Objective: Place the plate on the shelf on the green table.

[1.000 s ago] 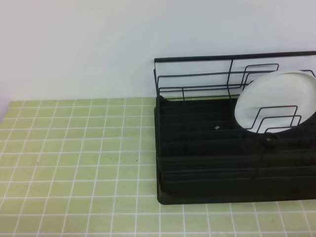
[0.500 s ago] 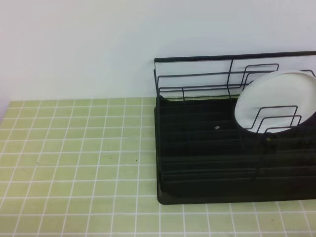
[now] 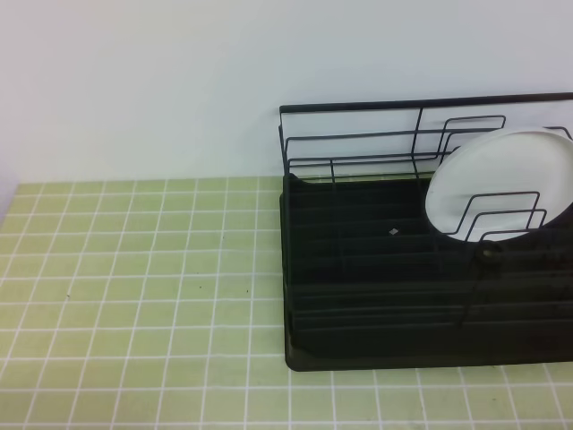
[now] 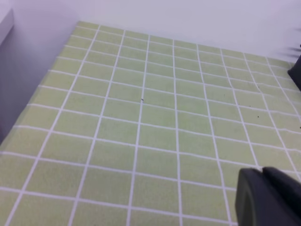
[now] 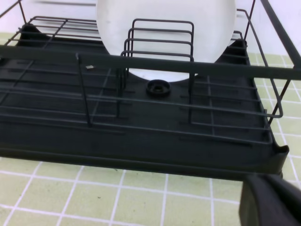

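The white plate (image 3: 506, 184) stands upright on its edge in the right part of the black shelf (image 3: 376, 296), behind the wire dividers and leaning toward the back rail. The shelf rests on the green table (image 3: 134, 287). In the right wrist view the plate (image 5: 117, 23) rises behind the dividers of the shelf (image 5: 141, 141), with my right gripper (image 5: 270, 200) a dark shape at the lower right, in front of the shelf and touching nothing. My left gripper (image 4: 268, 197) hovers over bare green tiles (image 4: 141, 117), holding nothing. Neither gripper appears in the exterior view.
A white wall runs behind the table. The shelf's left end (image 4: 297, 70) just shows at the right edge of the left wrist view. A pale raised edge (image 4: 4, 23) borders the table on the far left.
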Robot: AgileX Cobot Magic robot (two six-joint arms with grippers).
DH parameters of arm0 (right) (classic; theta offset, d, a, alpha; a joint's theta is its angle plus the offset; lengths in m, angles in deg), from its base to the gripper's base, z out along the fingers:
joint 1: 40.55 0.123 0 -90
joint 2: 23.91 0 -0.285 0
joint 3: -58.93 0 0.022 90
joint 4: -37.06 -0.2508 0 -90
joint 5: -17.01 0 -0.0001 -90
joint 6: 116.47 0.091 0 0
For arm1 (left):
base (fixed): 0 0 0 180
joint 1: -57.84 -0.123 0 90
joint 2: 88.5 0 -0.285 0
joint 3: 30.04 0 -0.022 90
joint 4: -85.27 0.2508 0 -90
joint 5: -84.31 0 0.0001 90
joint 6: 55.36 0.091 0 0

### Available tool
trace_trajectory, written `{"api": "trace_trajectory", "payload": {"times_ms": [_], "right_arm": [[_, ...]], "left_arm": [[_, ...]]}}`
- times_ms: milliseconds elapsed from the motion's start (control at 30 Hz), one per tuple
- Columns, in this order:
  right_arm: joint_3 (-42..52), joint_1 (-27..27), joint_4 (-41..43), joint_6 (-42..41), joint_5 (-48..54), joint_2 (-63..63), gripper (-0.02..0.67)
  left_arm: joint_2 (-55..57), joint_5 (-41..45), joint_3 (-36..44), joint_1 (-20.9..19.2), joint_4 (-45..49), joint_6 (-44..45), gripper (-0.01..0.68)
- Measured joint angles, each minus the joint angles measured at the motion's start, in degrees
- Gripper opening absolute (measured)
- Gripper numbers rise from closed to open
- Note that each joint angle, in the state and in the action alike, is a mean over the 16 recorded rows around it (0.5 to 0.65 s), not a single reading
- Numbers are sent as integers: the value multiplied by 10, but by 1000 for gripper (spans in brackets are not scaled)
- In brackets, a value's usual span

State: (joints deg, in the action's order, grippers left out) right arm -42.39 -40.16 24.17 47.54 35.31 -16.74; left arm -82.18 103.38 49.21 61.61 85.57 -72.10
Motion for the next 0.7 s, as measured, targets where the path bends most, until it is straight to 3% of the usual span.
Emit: {"api": "trace_trajectory", "payload": {"times_ms": [700], "right_arm": [[0,0,0,0,0,1,-3]], "left_arm": [[2,0,0,0,0,0,0]]}}
